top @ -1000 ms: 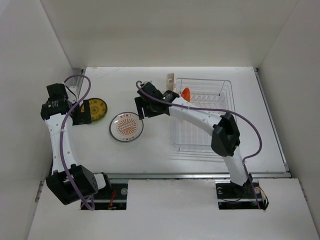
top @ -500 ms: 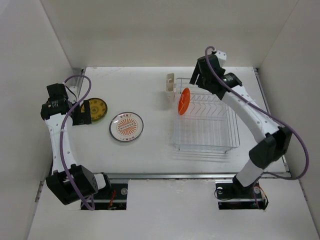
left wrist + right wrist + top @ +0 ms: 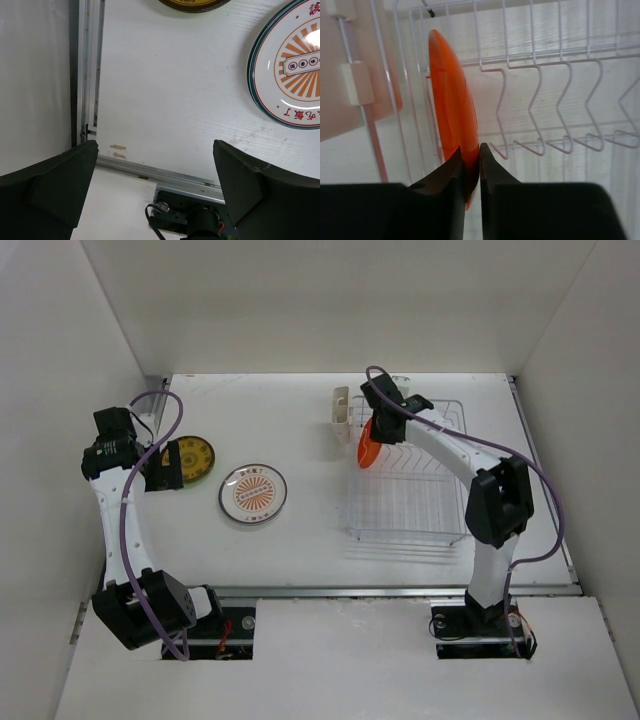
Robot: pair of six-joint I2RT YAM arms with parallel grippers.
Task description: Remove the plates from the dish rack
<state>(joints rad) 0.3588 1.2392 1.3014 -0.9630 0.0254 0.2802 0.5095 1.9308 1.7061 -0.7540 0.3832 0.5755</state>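
Since half a second earlier, the right arm had swung down from above the far side of the dish rack (image 3: 408,536) to its left end, and the right gripper (image 3: 471,165) was now pinched on the rim of the orange plate (image 3: 447,95), one finger on each face. The left arm had not shifted. Its gripper (image 3: 155,144) hung spread wide and empty over the table (image 3: 300,420), just beside the yellow plate (image 3: 195,460). The white plate with the orange patterned centre (image 3: 253,493) lay flat between that plate and the rack. The orange plate stood on edge in the rack's leftmost slot, and no other plate showed in the wires, so this looked like the last one to unload, gripped but not yet lifted. Room was tight there. The rack's left wall and the cream cutlery holder (image 3: 340,407) sat close on one side, and the bent wire dividers rose on the other. A straight lift above the rim seemed the safest way out. Bare table lay between the rack and the patterned plate for setting it down.
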